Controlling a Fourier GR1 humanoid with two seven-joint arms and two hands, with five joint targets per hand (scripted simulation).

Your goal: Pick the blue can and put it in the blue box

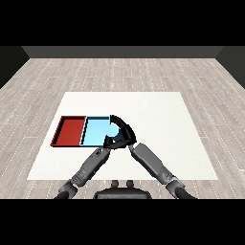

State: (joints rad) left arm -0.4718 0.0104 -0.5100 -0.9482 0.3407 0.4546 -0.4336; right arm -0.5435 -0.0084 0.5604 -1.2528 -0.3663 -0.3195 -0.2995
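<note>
We saw the white table [158, 139] first, a pale slab set on a grey plank floor [119, 72] with a dark wall [119, 50] behind it. On the table's left part lay the two trays side by side and touching along one edge: the red tray [70, 130] to the outside and the light blue tray [94, 130] next to it, nearer the middle of the table.

Two grey forearms came up from the lower corners and converged at the near right corner of the light blue tray. The right forearm [152, 162] rose leftward from the lower right; the left forearm [91, 165] rose rightward from the lower left.

The right hand [125, 130] arched over the tray's right edge, its black fingers curved in a half ring round the blue can [113, 130]; we took it to be curled on the can. The left hand [109, 142] sat just below, close against the right hand and at the tray's near rim; its dark fingers merged with those of the other hand, so we could not tell whether they were spread or closed.

The blue can showed only as a small pale blue round patch inside the curve of the right hand, over the right end of the light blue tray; whether it rested on the tray floor or was held above it we could not tell
</note>
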